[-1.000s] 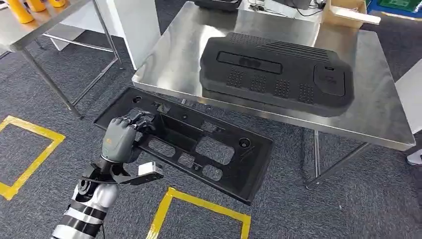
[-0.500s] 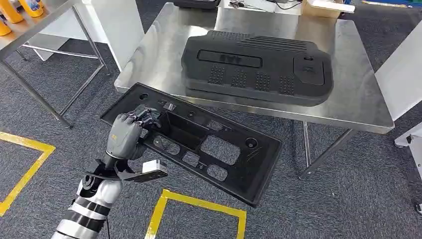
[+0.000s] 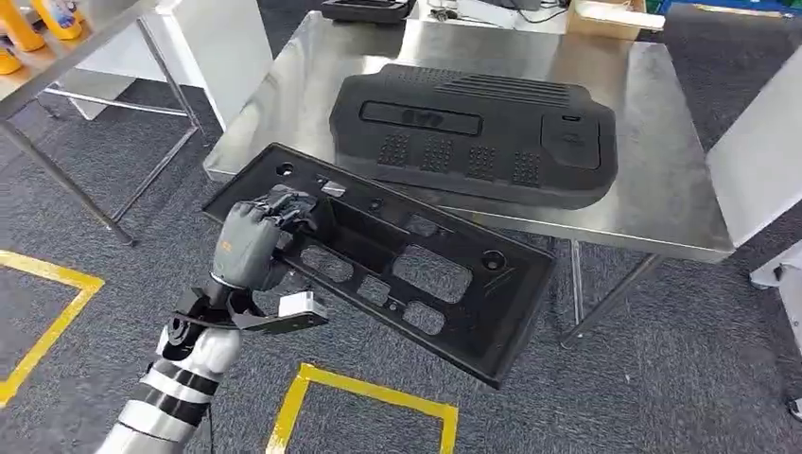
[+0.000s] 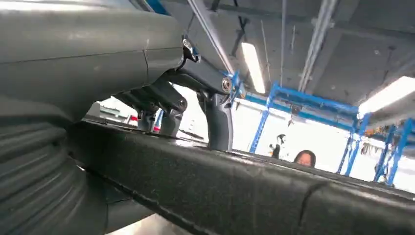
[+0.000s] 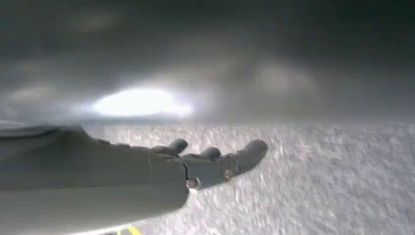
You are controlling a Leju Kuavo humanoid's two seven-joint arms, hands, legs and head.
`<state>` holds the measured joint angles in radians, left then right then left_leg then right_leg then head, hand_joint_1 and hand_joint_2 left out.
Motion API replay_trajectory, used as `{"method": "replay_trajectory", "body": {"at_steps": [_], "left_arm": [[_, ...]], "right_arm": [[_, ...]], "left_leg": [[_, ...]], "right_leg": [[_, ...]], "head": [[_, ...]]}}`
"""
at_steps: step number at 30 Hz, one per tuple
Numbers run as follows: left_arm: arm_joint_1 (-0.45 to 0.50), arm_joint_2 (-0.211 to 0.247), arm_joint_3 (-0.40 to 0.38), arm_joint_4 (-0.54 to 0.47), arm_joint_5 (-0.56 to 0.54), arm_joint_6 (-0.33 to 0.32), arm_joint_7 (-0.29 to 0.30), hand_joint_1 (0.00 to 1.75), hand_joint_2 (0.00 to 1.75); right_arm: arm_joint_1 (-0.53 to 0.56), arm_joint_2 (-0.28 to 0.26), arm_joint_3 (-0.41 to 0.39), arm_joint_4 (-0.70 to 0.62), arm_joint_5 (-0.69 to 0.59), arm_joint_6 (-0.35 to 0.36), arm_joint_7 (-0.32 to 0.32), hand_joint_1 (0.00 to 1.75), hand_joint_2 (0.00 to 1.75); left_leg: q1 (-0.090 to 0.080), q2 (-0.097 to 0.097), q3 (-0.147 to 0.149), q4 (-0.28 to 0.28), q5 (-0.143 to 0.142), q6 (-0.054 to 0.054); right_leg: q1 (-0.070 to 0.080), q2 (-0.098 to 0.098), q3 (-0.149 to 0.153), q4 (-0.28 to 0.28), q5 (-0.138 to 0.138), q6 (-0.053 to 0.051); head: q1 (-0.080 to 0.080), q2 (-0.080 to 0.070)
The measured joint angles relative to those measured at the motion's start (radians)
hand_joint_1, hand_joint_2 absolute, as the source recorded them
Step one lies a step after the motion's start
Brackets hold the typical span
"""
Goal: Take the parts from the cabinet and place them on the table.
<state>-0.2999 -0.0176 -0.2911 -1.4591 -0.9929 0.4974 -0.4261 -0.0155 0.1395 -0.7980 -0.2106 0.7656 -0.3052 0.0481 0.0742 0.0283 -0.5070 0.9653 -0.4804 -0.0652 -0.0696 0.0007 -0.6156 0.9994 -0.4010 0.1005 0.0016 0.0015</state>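
1. The left robot hand [image 3: 253, 241] grips a flat black plastic panel [image 3: 397, 260] near its 9 o'clock end, fingers [image 3: 288, 206] curled over the panel's near rim and the grey palm under it.
2. The panel is long and rectangular, pierced by several rounded cut-outs and a recessed trough. It is held in the air, tilted, above the grey carpet [image 3: 662, 378].
3. The panel's far long edge lies at the near edge of the steel desk [image 3: 662, 151], at about 6 o'clock of the desk top; whether it touches the desk cannot be told.
4. On the desk lies a large black moulded cover [image 3: 473, 132] with ribbed and dotted patches, flat and roughly central, just beyond the panel at its 12 o'clock.
5. In the left wrist view the panel's dark edge [image 4: 235, 186] crosses the picture, with the hand's dark fingers [image 4: 215, 112] hooked over it.
6. The right robot hand [image 5: 205, 164] holds nothing; its fingers are stretched out and slightly apart over pale speckled floor, in a blurred picture.
7. Yellow tape [image 3: 369, 392] marks squares on the carpet at 6 o'clock and 9 o'clock of the panel.
8. A second steel table [image 3: 57, 66] stands at 10 o'clock, with yellow bottles [image 3: 47, 14] on it.
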Motion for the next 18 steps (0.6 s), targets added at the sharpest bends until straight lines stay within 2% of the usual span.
{"method": "replay_trajectory", "body": {"at_steps": [1,2,3,4,5,7,8,9,10,11,13,14,15,16,17,18], "left_arm": [[-0.002,-0.001,-0.001,0.0,0.001,0.0,0.0,1.75,1.75],[-0.002,-0.001,-0.001,0.0,0.001,0.0,-0.002,1.75,1.75],[-0.002,-0.001,-0.002,0.0,0.001,0.0,-0.002,1.75,1.75],[-0.002,-0.001,-0.004,0.0,0.001,0.0,-0.002,1.75,1.75],[-0.004,-0.001,-0.004,0.0,0.001,0.001,-0.002,1.75,1.75],[-0.005,-0.002,-0.005,0.0,0.001,0.001,-0.002,1.75,1.75],[-0.003,-0.002,-0.005,0.001,0.001,0.0,-0.002,1.75,1.75],[0.0,-0.002,-0.005,0.001,0.001,0.0,-0.002,1.75,1.75],[0.0,-0.001,-0.005,0.001,0.001,0.0,-0.002,1.75,1.75],[0.0,0.0,-0.005,0.001,0.001,0.0,-0.002,1.75,1.75],[-0.005,-0.001,-0.005,0.001,0.001,0.0,-0.002,1.75,1.75],[-0.007,-0.001,-0.005,0.001,0.001,0.0,-0.002,1.75,1.75],[-0.011,-0.002,-0.006,0.001,0.001,0.0,-0.002,1.75,1.75],[-0.01,-0.002,-0.006,0.001,0.001,0.0,-0.002,1.75,1.75],[-0.011,-0.003,-0.006,0.001,0.001,0.0,-0.002,1.75,1.75],[-0.012,-0.003,-0.008,0.001,0.001,0.0,-0.002,1.75,1.75]], "right_arm": [[0.002,0.0,0.0,0.001,0.0,-0.001,0.0,0.0,0.0],[0.001,-0.003,0.0,0.001,0.0,-0.001,0.0,0.0,0.0],[-0.002,-0.004,0.0,0.001,0.0,-0.001,0.0,0.0,0.0],[0.001,-0.002,0.0,0.001,0.0,-0.001,0.0,0.0,0.0],[0.003,-0.001,0.0,0.001,0.0,-0.001,0.0,0.0,0.0],[0.002,-0.002,0.0,0.001,0.0,-0.001,0.0,0.0,0.0],[0.002,-0.001,0.0,0.001,0.0,-0.001,0.0,0.0,0.0],[0.003,-0.001,0.0,0.001,0.0,-0.001,0.0,0.0,0.0],[0.003,-0.001,0.0,0.001,0.0,-0.001,0.0,0.0,0.0],[0.003,-0.001,0.0,0.001,0.002,-0.001,0.0,0.0,0.0],[0.002,-0.001,0.0,0.001,0.003,-0.001,0.001,0.0,0.0],[0.0,0.004,0.0,0.002,0.003,0.0,0.001,0.0,0.0],[-0.002,0.002,0.0,0.002,0.005,0.0,0.001,0.0,0.0],[-0.002,0.002,0.001,0.002,0.006,0.0,0.001,0.0,0.0],[-0.001,0.001,0.001,0.002,0.007,0.001,0.001,0.0,0.0],[-0.001,0.001,0.001,0.002,0.008,0.001,0.001,0.0,0.0]], "left_leg": [[0.0,0.0,0.007,-0.008,0.003,-0.003],[0.001,0.0,0.011,-0.01,0.006,-0.006],[0.008,0.003,0.013,-0.009,-0.001,-0.01],[0.012,-0.001,0.006,0.018,-0.023,-0.003],[0.004,-0.007,-0.027,0.083,-0.057,0.006],[-0.015,-0.019,-0.134,0.275,-0.132,0.019],[-0.022,-0.021,-0.179,0.346,-0.148,0.028],[-0.03,-0.021,-0.205,0.372,-0.139,0.039],[-0.037,-0.022,-0.204,0.35,-0.107,0.054],[-0.046,-0.023,-0.185,0.292,-0.059,0.07],[-0.064,-0.034,-0.117,0.124,0.042,0.105],[-0.072,-0.04,-0.103,0.094,0.036,0.113],[-0.071,-0.037,-0.099,0.073,0.032,0.103],[-0.075,-0.037,-0.102,0.075,0.033,0.099],[-0.079,-0.037,-0.103,0.075,0.033,0.1],[-0.076,-0.038,-0.1,0.066,0.036,0.102]], "right_leg": [[0.0,0.001,-0.005,0.007,-0.005,-0.017],[0.003,0.003,-0.006,0.017,-0.007,-0.026],[0.012,0.007,-0.003,0.021,-0.013,-0.035],[0.01,0.008,0.0,0.02,-0.015,-0.046],[0.015,0.009,0.004,0.02,-0.016,-0.048],[0.025,0.011,0.005,0.02,-0.021,-0.059],[0.033,0.012,0.007,0.02,-0.023,-0.063],[0.041,0.016,0.011,0.02,-0.027,-0.068],[0.048,0.019,0.016,0.02,-0.029,-0.071],[0.053,0.022,0.023,0.02,-0.032,-0.076],[0.06,0.028,0.037,0.019,-0.038,-0.083],[0.073,0.03,0.036,0.022,-0.041,-0.08],[0.071,0.031,0.031,0.022,-0.041,-0.08],[0.069,0.031,0.026,0.021,-0.04,-0.077],[0.064,0.031,0.025,0.02,-0.04,-0.073],[0.066,0.031,0.026,0.019,-0.041,-0.068]], "head": [[-0.008,0.0],[-0.01,0.0],[-0.013,0.0],[-0.016,0.0],[-0.019,0.0],[-0.021,0.0],[-0.02,0.0],[-0.02,0.0],[-0.021,0.0],[-0.02,0.0],[-0.02,0.0],[-0.015,0.0],[-0.018,0.0],[-0.016,0.0],[-0.018,0.0],[-0.017,0.0]]}}
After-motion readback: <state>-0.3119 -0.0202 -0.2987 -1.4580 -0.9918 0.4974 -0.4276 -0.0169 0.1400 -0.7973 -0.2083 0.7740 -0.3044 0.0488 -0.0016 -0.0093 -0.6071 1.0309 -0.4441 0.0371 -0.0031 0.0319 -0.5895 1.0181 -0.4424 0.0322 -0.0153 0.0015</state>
